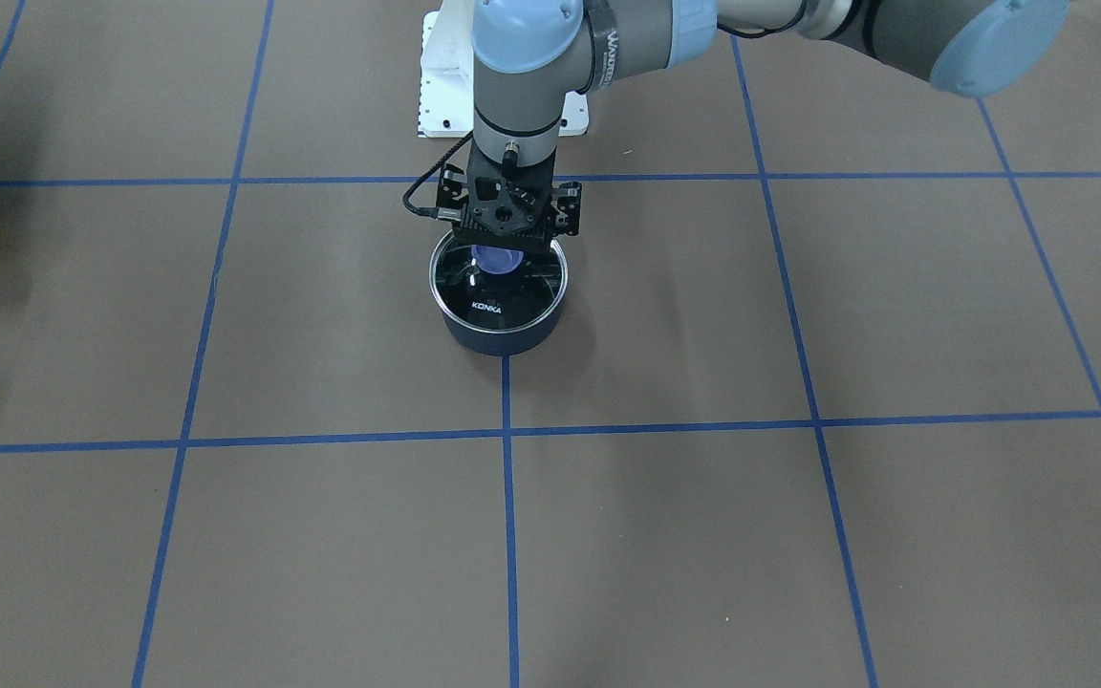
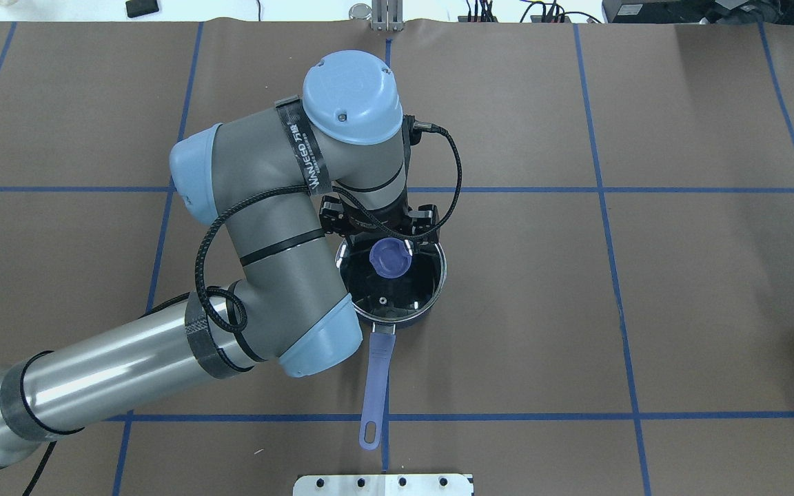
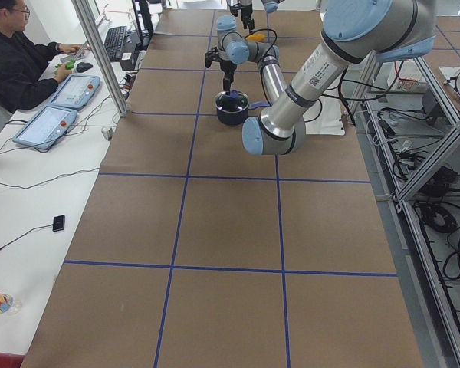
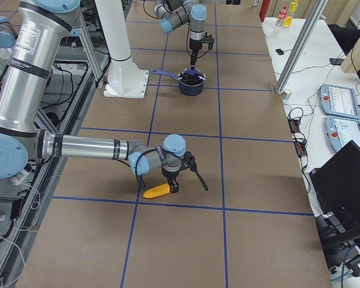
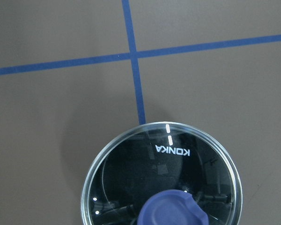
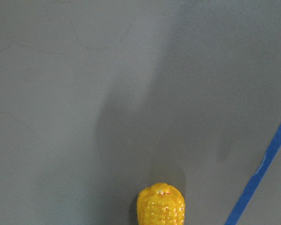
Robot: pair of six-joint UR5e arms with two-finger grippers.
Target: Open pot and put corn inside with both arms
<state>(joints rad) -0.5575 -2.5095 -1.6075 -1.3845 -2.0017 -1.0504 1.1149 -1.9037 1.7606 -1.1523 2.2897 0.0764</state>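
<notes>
The navy pot stands at the table's middle, its lavender handle pointing toward the robot's base. The glass KONKA lid sits on it and also shows in the left wrist view. My left gripper is straight down over the lavender knob. I cannot tell whether its fingers are open or hold the knob. The yellow corn lies on the table far to my right. It also shows in the right wrist view. My right gripper is down at one end of the corn, and I cannot tell its state.
The white base plate lies just behind the pot handle. Blue tape lines grid the brown table. A bench with teach pendants and a seated person runs along the far side.
</notes>
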